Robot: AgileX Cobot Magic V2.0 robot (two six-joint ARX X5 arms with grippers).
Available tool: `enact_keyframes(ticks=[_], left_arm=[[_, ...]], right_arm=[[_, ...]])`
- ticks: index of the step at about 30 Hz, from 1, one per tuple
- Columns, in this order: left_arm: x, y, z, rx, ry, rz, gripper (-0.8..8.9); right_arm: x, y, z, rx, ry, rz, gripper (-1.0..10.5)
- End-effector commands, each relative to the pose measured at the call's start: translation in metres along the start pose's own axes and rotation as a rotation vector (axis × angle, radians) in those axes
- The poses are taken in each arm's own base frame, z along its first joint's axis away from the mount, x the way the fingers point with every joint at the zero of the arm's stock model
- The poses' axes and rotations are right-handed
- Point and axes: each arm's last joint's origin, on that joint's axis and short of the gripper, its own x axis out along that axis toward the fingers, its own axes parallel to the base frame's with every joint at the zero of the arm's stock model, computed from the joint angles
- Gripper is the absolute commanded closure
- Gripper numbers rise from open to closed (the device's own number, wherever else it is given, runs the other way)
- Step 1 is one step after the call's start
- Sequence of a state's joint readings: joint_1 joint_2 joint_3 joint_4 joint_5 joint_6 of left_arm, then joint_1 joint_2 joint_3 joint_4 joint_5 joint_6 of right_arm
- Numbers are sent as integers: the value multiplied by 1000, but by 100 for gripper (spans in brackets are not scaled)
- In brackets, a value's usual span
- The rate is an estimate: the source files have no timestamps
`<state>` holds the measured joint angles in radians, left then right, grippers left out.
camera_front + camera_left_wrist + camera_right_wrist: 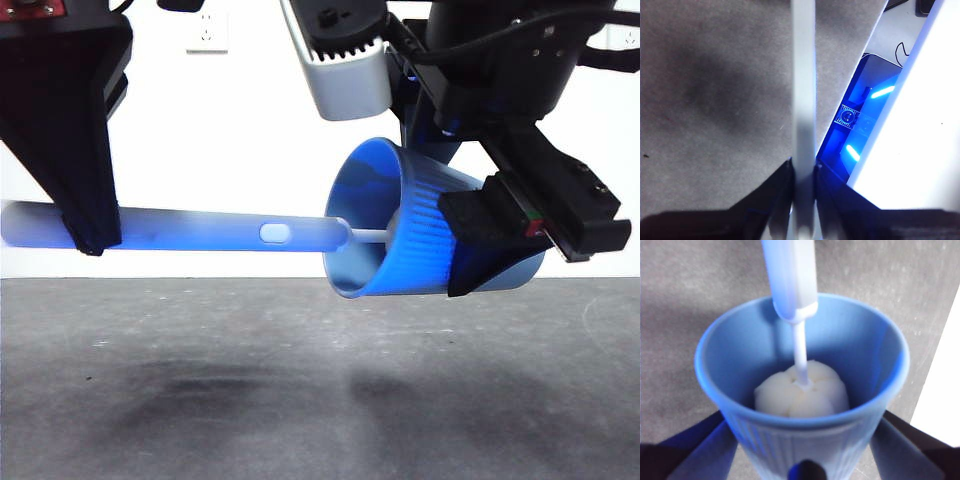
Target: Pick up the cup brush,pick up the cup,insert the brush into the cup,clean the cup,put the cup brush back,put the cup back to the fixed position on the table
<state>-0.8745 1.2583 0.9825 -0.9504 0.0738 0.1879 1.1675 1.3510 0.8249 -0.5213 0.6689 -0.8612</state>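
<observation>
The ribbed light blue plastic cup (420,235) is held on its side above the mottled grey counter (300,390), clamped by the right hand (500,235). The left hand (802,172) pinches the cup brush (200,233) by its straight smooth handle, its lumpy cream sponge head inside the cup.

left hand (803,172): raised, clamped on brush handle | right hand (805,440): raised, clamped round cup
</observation>
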Motion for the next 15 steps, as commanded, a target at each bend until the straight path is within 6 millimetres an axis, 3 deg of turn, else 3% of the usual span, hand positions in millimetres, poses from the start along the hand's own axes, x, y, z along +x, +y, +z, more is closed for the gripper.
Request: enact_keyframes(ticks=[1,6,15], left_arm=[[0,1,6,-25,-61,-1,823],[0,1,5,-29,-42,2,822],[0,3,1,-68,2,53,822]], right_arm=[[-2,-1,4,22,-38,-15,964],[5,-7,-7,78,59,-37,964],[6,-26,-35,433,92,-80,964]])
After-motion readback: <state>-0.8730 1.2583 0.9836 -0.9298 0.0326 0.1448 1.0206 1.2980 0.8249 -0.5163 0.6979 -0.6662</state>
